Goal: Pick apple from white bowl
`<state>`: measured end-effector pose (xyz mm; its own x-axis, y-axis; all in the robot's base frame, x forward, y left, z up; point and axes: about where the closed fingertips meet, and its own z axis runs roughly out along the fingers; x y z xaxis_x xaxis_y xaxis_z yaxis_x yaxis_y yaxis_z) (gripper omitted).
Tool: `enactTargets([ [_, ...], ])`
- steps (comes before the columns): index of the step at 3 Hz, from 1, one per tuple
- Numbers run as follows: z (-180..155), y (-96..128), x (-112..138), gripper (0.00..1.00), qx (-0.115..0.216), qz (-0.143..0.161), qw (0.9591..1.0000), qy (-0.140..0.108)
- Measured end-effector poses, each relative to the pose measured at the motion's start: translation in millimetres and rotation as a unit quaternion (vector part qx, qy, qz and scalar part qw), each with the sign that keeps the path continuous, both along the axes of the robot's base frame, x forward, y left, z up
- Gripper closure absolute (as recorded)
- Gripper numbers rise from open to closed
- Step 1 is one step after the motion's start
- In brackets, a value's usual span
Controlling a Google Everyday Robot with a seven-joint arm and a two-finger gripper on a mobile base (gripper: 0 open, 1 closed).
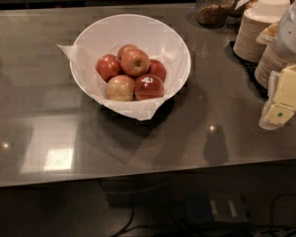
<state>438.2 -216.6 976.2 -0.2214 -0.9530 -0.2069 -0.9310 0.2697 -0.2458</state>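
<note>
Your jaws' opening I cannot tell. Left of them, the round red apple [135, 62] tops the other apples [120, 88] in the deep white bowl [158, 31]; a nudge may roll it.

The white and pale-yellow gripper [285, 95] sits at the right edge, its arm cut off there and covering part of the stacked beige paper bowls [250, 33]. The round glass jar of brown grains [214, 8] is cut off by the top edge. In the large round white bowl [89, 43], the rearmost red apple [127, 49] shows only its top; crumpled white paper [138, 111] hides the bowl's floor.
</note>
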Motion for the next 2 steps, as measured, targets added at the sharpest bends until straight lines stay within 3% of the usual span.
enactTargets([
  [1,0,0,0,0.00,0.000,0.000,1.0000,0.000],
  [2,-8,19,20,0.00,0.035,0.008,0.9993,-0.008],
])
